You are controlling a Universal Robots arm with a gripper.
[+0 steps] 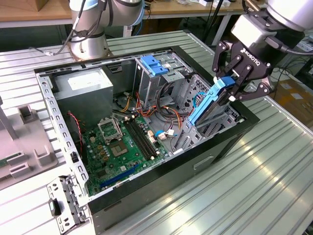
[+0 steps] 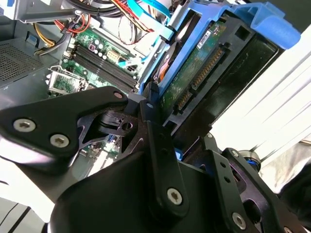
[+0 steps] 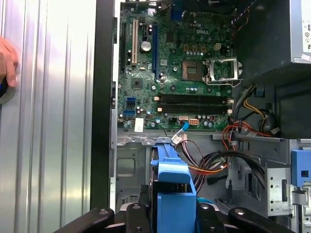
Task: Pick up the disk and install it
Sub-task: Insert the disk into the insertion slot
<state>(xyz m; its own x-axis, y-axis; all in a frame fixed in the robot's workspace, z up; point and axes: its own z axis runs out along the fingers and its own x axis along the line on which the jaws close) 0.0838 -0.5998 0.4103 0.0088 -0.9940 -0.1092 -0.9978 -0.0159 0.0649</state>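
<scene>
A ribbed metal surface (image 1: 274,166) carries the open computer case (image 1: 215,147), with workbenches (image 1: 29,12) behind. The jaws pinch the disk (image 1: 208,105), which is tilted over the case's drive cage with its lower end inside.

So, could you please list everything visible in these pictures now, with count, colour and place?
table: one, silver ribbed metal, under everything.
computer case: one, black, open, on the table.
motherboard: one, green, on the case floor.
power supply: one, grey with white label, in the case corner near the arm base.
clip: one, pale blue, atop the drive cage.
cables: several, red, orange, black, between motherboard and drive cage.
disk: one, black with blue rails, tilted, lower end inside the case.
hand: one, over the table outside the case.
arm base: one, silver, on the table beyond the case.
gripper: one, black, shut on the disk's upper end.
</scene>
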